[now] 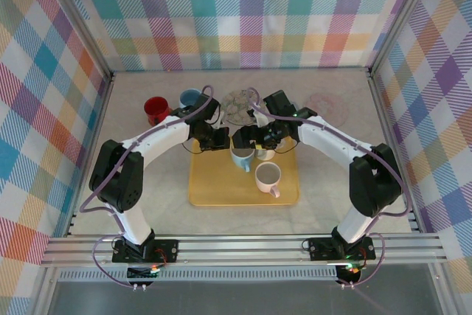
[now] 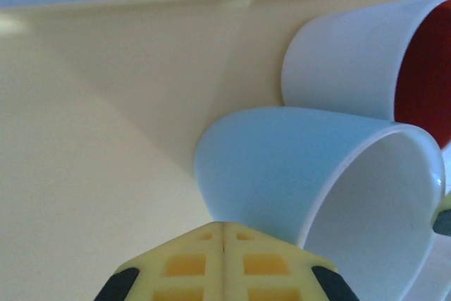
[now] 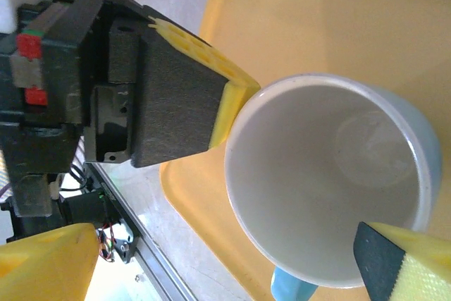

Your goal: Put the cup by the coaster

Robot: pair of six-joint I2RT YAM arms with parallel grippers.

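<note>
cup (image 1: pixel 242 157): pale blue outside, white inside; upright on the tray (image 1: pixel 221 193), at its far edge, left of middle
left pincer (image 2: pixel 224 234): clenched, empty; tip touching the cup's rim on its left side
right pincer (image 1: pixel 252 142): released wide, over the cup; one finger (image 3: pixel 405 266) at the rim, the other (image 3: pixel 42 259) well off the cup; no grip
white cup (image 2: pixel 345 61): red inside; just beside the cup on its right, also at tray's far edge; cannot tell if they touch
near cup (image 1: pixel 268 176): whitish, upright, handle toward tray's near edge; right of tray's middle, apart from the other two
tray: yellow, flat on the middle of the desk (image 1: pixel 169 208)
clear coaster (image 1: pixel 237 105): on the desk past tray's far edge, apart from the cup
pink coaster (image 1: pixel 327 103): desk's far right, well apart from the tray
red cup (image 1: pixel 155 111): desk's far left, past tray's far-left corner
blue cup (image 1: pixel 190 98): just right of red cup, between it and the clear coaster
</note>
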